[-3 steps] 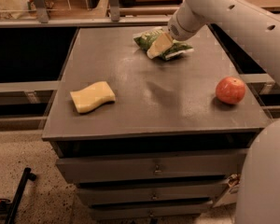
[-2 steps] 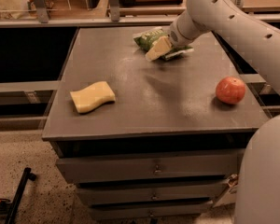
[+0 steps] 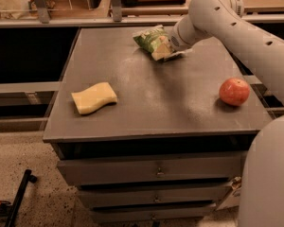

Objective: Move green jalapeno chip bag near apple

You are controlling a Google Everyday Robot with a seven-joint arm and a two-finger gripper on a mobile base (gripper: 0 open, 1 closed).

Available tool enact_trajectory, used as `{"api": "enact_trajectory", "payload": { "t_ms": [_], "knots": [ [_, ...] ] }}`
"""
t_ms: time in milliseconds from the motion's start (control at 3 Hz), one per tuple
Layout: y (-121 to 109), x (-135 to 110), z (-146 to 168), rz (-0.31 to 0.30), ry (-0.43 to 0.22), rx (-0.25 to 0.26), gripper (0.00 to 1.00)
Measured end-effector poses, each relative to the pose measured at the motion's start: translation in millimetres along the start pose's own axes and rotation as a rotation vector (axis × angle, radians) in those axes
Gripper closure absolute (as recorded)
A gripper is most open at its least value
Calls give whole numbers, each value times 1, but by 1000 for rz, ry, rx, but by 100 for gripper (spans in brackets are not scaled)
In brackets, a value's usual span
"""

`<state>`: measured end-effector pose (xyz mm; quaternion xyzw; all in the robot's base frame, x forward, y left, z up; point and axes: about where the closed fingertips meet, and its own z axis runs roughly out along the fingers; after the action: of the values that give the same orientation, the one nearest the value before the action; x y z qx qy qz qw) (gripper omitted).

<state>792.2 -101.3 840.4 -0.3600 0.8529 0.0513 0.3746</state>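
Observation:
The green jalapeno chip bag (image 3: 150, 39) is at the back middle of the grey table top (image 3: 161, 103). Its left end is tilted up off the surface. My gripper (image 3: 167, 49) is on the bag's right part and is closing on it. My arm comes in from the upper right. The red-orange apple (image 3: 234, 91) sits near the table's right edge. It is well apart from the bag, to the bag's front right.
A yellow wavy sponge (image 3: 93, 97) lies at the front left of the table. Drawers (image 3: 156, 171) are below the table top. A rail and shelving (image 3: 85, 18) run behind the table. My robot body (image 3: 267, 174) fills the lower right.
The gripper has moved down and the chip bag has shifted slightly left. The bag's left end now stands higher off the table. The apple and sponge have not moved.

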Motion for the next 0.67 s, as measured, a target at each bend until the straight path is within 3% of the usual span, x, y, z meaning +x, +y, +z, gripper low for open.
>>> {"api": "enact_trajectory", "payload": {
  "t_ms": [667],
  "knots": [
    [-6, -1, -3, -169, 30, -3, 88]
  ]
}}
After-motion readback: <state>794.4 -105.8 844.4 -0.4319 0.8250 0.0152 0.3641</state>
